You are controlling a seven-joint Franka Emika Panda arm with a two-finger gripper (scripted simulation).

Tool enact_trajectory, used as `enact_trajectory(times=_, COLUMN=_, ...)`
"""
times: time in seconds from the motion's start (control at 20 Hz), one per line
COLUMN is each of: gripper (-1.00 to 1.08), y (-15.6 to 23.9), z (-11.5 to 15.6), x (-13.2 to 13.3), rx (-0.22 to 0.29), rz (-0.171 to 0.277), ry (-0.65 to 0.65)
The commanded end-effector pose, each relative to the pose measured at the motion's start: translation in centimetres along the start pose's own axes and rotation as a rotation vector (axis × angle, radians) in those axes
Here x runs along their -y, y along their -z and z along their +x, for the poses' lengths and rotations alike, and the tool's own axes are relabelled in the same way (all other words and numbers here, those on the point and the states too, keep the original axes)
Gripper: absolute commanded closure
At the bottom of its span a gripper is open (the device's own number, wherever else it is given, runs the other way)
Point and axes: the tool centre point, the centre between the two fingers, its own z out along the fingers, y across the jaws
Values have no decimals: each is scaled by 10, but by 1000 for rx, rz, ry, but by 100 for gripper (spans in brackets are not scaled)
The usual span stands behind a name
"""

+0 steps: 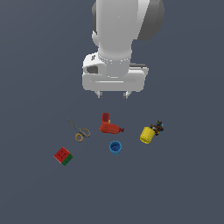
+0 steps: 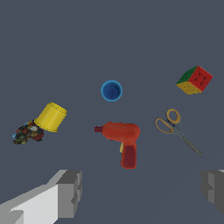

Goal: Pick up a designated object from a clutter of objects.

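The designated object, a small puzzle cube [image 1: 63,156] [image 2: 195,80] with a red face and a green side, lies at the exterior view's left, apart from the other items. My gripper [image 1: 113,94] [image 2: 142,192] hangs open high above the floor, over the red drill-shaped toy [image 1: 110,126] [image 2: 122,140], with nothing between its fingers [image 2: 70,192]. The rest of the clutter lies on the floor: scissors [image 1: 80,130] [image 2: 175,129] with orange handles, an upright blue cup [image 1: 115,147] [image 2: 111,91], a tipped yellow cup [image 1: 147,134] [image 2: 51,117] and a dark small figure [image 1: 157,127] [image 2: 28,132].
The floor [image 1: 183,183] is a plain dark grey surface with no edges or walls in view. The scissors lie between the cube and the drill toy. The dark figure touches the yellow cup's side.
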Motion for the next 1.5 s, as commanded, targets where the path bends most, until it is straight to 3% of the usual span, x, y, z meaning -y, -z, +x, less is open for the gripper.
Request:
enact_trajectory(times=0.0, gripper=-92, y=0, z=0, x=0, rx=0, rz=0, ry=0)
enact_trajectory(times=0.45, gripper=-92, y=-8, z=-4, x=-21, rx=37, rz=-26, ry=-2)
enact_trajectory(times=0.8, gripper=-92, y=-10, z=-1, x=-22, rx=36, rz=-25, ry=11)
enact_trajectory(times=1.45, gripper=-92, y=-33, z=33, x=-49, rx=31, rz=-20, ry=156)
